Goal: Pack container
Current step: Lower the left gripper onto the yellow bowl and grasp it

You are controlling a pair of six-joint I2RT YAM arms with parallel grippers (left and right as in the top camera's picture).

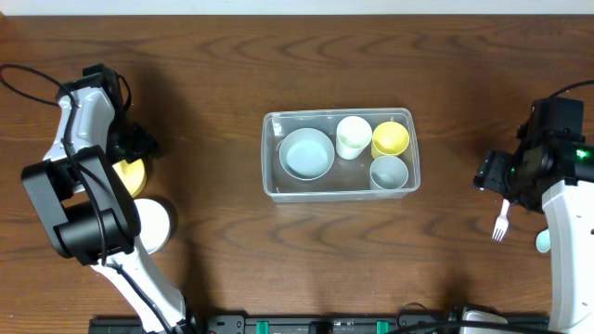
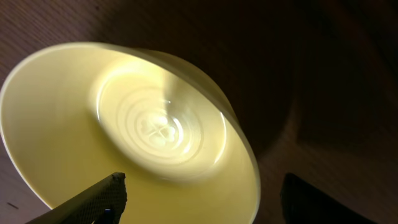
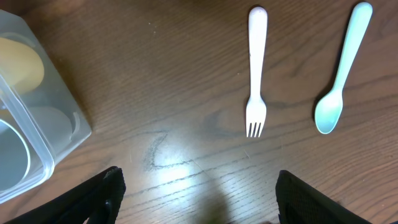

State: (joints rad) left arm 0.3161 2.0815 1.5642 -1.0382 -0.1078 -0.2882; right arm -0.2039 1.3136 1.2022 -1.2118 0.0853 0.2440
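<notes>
The clear plastic container (image 1: 335,193) stands mid-table. It holds a grey-blue bowl (image 1: 306,153), a white cup (image 1: 353,136), a yellow cup (image 1: 391,139) and a grey-green cup (image 1: 388,173). Its corner also shows in the right wrist view (image 3: 34,134). My left gripper (image 1: 133,147) is open at a yellow bowl (image 1: 134,176) at the far left. In the left wrist view the open jaws (image 2: 204,186) straddle the yellow bowl's (image 2: 124,124) rim, one finger over its inside and one outside. My right gripper (image 1: 490,174) (image 3: 198,186) is open and empty over bare wood.
A white bowl (image 1: 154,223) sits in front of the yellow one, partly under the left arm. A white fork (image 1: 501,223) (image 3: 256,74) and a pale blue spoon (image 1: 543,242) (image 3: 339,74) lie on the table by the right arm.
</notes>
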